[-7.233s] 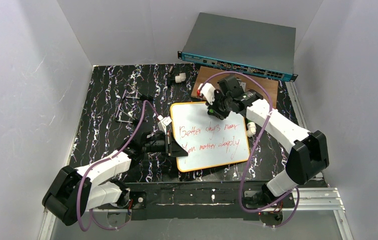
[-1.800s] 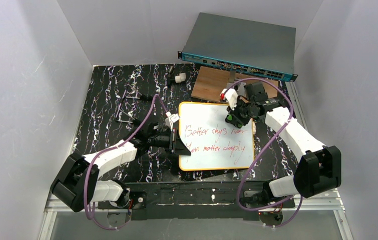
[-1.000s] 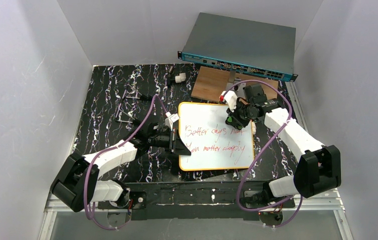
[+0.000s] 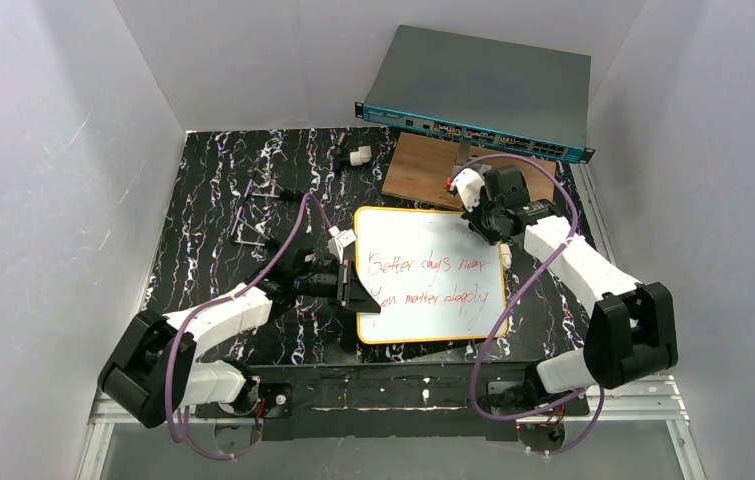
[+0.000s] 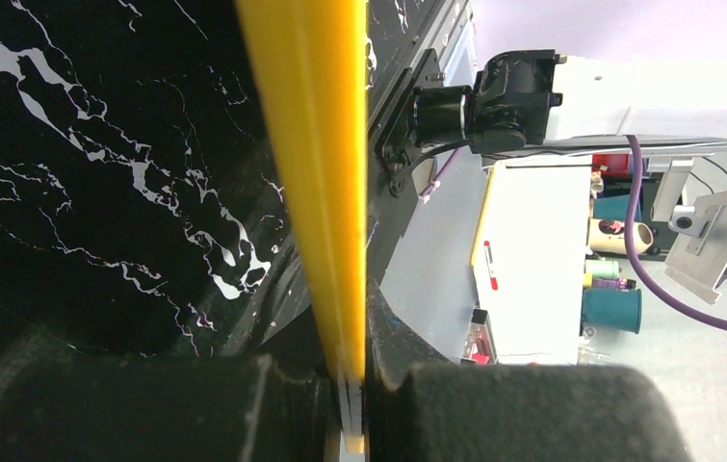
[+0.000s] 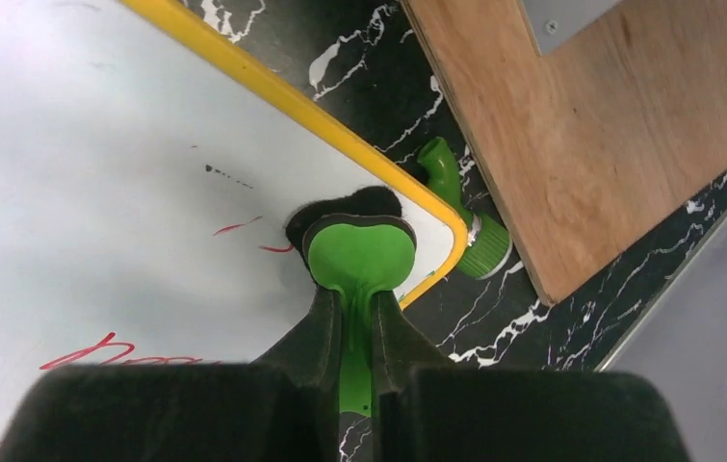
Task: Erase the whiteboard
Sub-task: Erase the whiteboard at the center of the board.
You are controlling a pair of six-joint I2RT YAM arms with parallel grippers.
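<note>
A robotics lab test cell: plain white panels (image 4: 53, 200) box in a black marbled desk (image 4: 213, 220), a rack network switch (image 4: 483, 95) (teal-fronted) sits behind, and an aluminium rail (image 4: 643, 395) runs along the front.

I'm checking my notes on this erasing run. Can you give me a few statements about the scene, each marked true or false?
1. The left pincer is shut on the yellow rim of the whiteboard. True.
2. The right pincer holds a red marker. False: it is shut on a green eraser.
3. The whiteboard has been wiped clean. False: two lines of red writing run across it.
4. The green eraser is at a corner of the whiteboard, near the wooden board. True.
5. The wooden board lies on top of the whiteboard. False: it lies beside it on the table, past the corner.
</note>
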